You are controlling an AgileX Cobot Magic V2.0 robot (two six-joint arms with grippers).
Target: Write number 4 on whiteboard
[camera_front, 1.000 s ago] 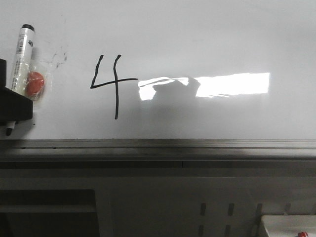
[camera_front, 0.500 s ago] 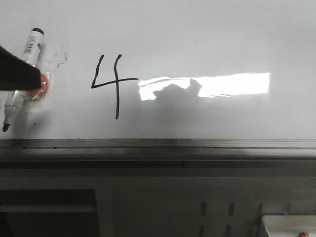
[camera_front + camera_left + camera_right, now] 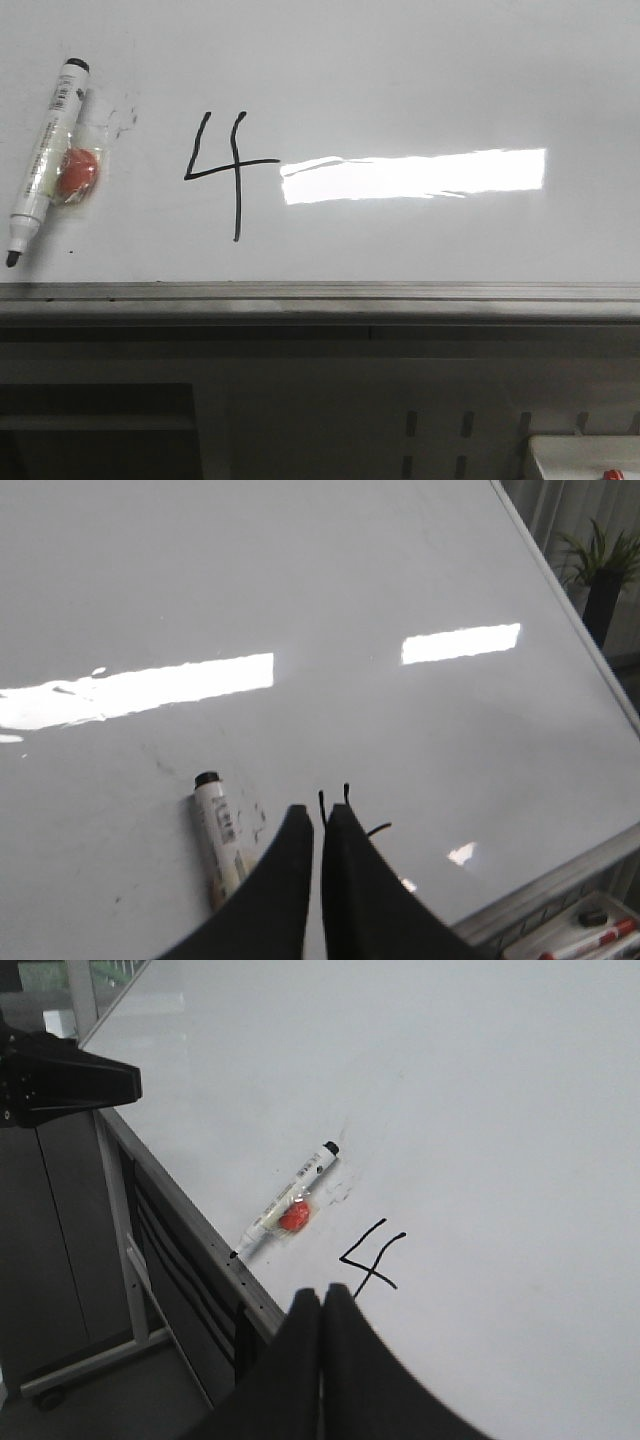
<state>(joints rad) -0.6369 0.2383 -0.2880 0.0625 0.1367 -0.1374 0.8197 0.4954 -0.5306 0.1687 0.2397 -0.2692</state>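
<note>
A black hand-drawn number 4 (image 3: 222, 172) stands on the whiteboard (image 3: 420, 70), left of the bright reflection. It also shows in the right wrist view (image 3: 371, 1257), and its top strokes peek above my left fingers (image 3: 345, 792). A white marker (image 3: 45, 158) with a black cap lies on the board at the far left, beside a red round piece (image 3: 77, 172). My left gripper (image 3: 319, 818) is shut and empty above the board, near the marker (image 3: 218, 835). My right gripper (image 3: 321, 1302) is shut and empty, held above the board. Neither gripper shows in the front view.
A grey metal rail (image 3: 320, 292) runs along the board's lower edge, with a dark frame below. A tray with markers (image 3: 590, 942) sits off the board's corner. The other arm (image 3: 60, 1078) shows dark at the far side. A plant (image 3: 600, 565) stands beyond the board.
The dark left arm has withdrawn out of the front view at the left, leaving the marker lying free on the board. The arm shadows across the reflection are gone.
</note>
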